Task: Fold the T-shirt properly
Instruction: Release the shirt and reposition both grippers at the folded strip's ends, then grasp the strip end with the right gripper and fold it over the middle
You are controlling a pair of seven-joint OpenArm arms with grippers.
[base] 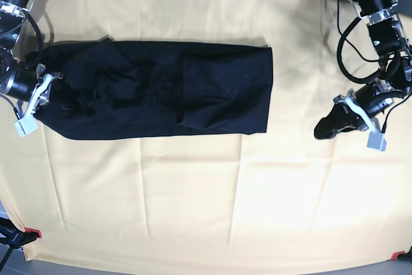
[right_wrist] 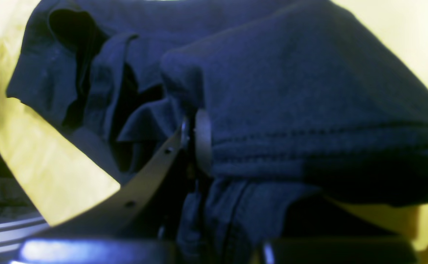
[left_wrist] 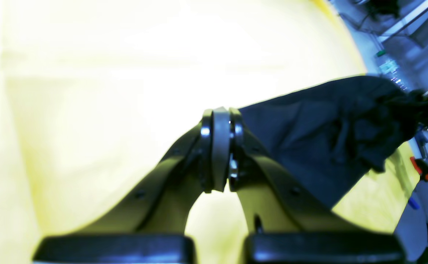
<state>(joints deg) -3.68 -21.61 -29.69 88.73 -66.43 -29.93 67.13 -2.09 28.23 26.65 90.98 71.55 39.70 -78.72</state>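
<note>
The right hand (right_wrist: 193,146) is pinched narrow on a bunched bit of the T-shirt (base: 161,88) at its left end; in the right wrist view the cloth is tucked between the 2 fingers, and a stitched hem runs just beside them. The left hand (left_wrist: 221,146) is closed tight with nothing in it; it sits over the bare yellow cloth (base: 193,191), well apart from the right end of the shirt.

The shirt lies as 1 long dark strip across the far half of the desk, sides already turned in; the left end looks lumpy, the right end looks flat and square.

The step now seems to be bringing the left end over toward the right end; to do it well, I think the right hand should lift only a little, so the cloth does not swing; it should move straight along the strip, not slanted, so the edges line up; it should go slow, because soft cloth drags and bunches; the pinch may hold only 1 layer, so the under layer could stay behind; the left hand could press the right end down so it does not slide.
</note>
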